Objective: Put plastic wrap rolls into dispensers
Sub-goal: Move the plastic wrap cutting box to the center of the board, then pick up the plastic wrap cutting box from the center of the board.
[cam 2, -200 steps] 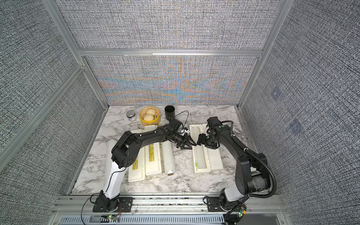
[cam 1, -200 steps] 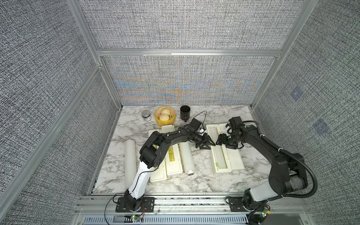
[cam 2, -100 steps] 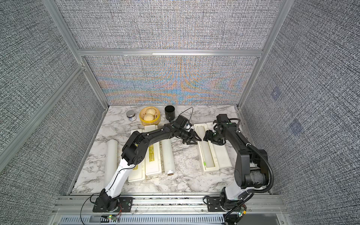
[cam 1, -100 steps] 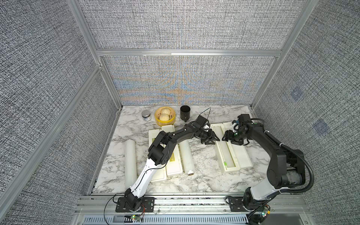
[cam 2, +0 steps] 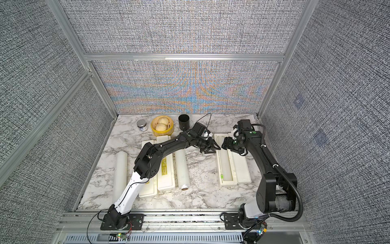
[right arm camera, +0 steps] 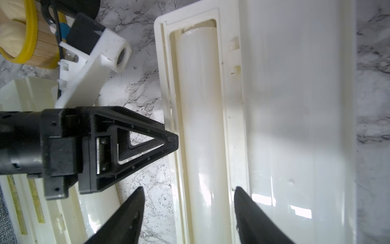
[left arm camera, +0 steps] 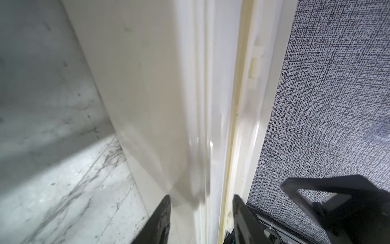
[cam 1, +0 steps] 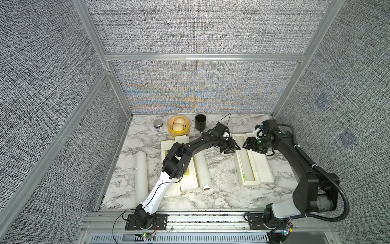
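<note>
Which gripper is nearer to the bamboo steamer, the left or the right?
Left. The left gripper is open at the open dispenser's rim, on the bamboo steamer's side. The right gripper is over that dispenser, farther away.

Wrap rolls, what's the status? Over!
Left gripper open at open dispenser's rim. Right gripper open above seated roll. Two rolls loose; left arm crosses closed dispensers.

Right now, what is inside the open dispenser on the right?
A plastic wrap roll lies lengthwise in the open dispenser, filling its trough. The trough floor beneath is covered by the roll.
</note>
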You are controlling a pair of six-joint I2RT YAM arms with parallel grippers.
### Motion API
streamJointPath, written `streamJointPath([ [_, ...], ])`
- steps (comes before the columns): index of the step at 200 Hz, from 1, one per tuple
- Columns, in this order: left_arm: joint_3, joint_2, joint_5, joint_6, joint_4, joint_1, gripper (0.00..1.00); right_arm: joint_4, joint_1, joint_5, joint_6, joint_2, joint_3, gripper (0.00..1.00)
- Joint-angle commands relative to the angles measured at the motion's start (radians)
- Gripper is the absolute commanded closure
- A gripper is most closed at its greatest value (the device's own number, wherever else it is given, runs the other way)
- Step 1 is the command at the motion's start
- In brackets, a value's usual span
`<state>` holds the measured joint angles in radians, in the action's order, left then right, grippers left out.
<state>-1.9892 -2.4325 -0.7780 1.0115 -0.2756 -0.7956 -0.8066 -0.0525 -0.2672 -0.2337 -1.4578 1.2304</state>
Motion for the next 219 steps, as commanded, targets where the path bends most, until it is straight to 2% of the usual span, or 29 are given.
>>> streamJointPath([
  [1, 0.064, 0.088, 0.027, -0.051, 0.036, 0.018, 0.51, -0.051, -0.030, 0.031, -0.013, 0.040, 0.015, 0.26],
  [53, 0.340, 0.392, 0.142, -0.197, -0.050, 0.107, 0.42, -0.082, -0.220, 0.113, -0.092, 0.092, 0.032, 0.23],
  [91, 0.533, 0.596, 0.200, -0.285, -0.125, 0.208, 0.38, -0.012, -0.408, 0.128, -0.184, 0.037, 0.045, 0.22],
  [118, 0.671, 0.713, 0.204, -0.312, -0.129, 0.296, 0.38, 0.015, -0.563, 0.162, -0.232, -0.075, 0.132, 0.16],
  [158, 0.778, 0.849, 0.218, -0.365, -0.181, 0.437, 0.38, 0.019, -0.741, 0.209, -0.272, -0.289, 0.341, 0.01],
  [195, 0.854, 0.962, 0.265, -0.395, -0.229, 0.553, 0.36, 0.030, -0.826, 0.213, -0.315, -0.451, 0.486, 0.01],
  [219, 0.885, 1.021, 0.345, -0.400, -0.281, 0.601, 0.36, 0.037, -0.857, 0.219, -0.347, -0.529, 0.553, 0.01],
])
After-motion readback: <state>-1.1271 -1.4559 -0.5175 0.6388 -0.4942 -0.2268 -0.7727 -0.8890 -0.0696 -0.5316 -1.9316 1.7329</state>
